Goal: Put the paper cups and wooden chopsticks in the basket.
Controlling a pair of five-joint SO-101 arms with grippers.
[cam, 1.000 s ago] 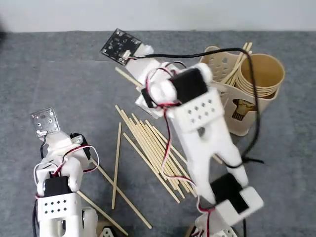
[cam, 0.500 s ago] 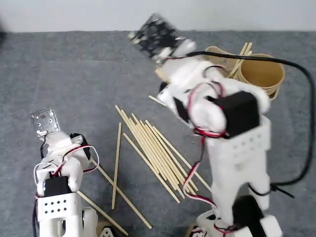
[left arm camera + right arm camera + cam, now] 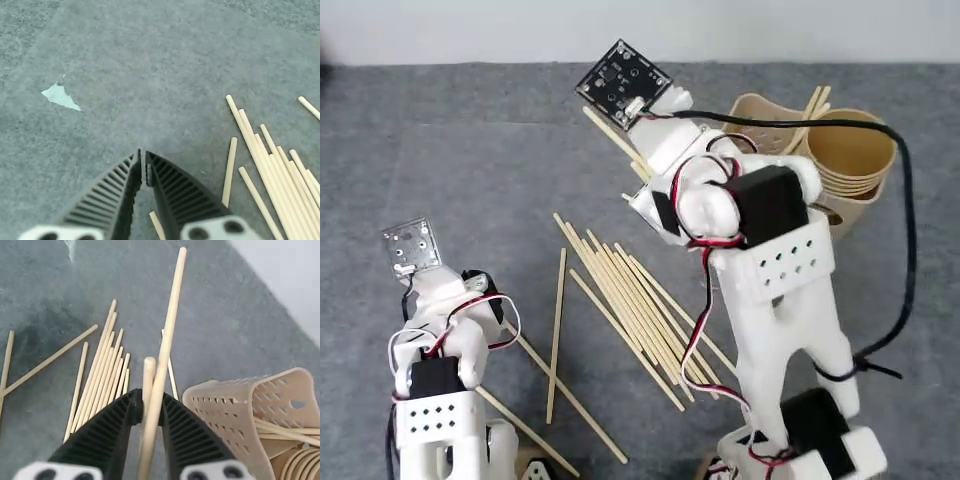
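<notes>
Swinging across toward 3 o'clock over the last second, the right gripper (image 3: 150,407) has carried its load from above the loose pile to just short of the basket (image 3: 756,108), and in the last half second it has eased back a touch toward 9 o'clock; the left arm has not stirred.

I see the right jaws clamped on two wooden chopsticks (image 3: 168,320), one long and one that shows shorter beside it; in the high view their long axis runs roughly from 10 o'clock to 4 o'clock, with the free ends pointing at 10 o'clock, away from the basket.

From that gripper the basket lies at about 2 to 3 o'clock, near but not yet under the sticks; it already holds the stacked paper cups (image 3: 850,150) at its 3 o'clock end and a few sticks leaning out of it.

I judge the coming move turns on this: the sticks must go further toward 3 o'clock and be tipped so their ends clear the near rim before I let go.

The loose chopsticks (image 3: 630,300) lie on the table at the right gripper's 6 o'clock; the left gripper (image 3: 143,162) sits with jaws together on nothing, these sticks at its 3 o'clock; the right arm is far nearer the basket.
</notes>
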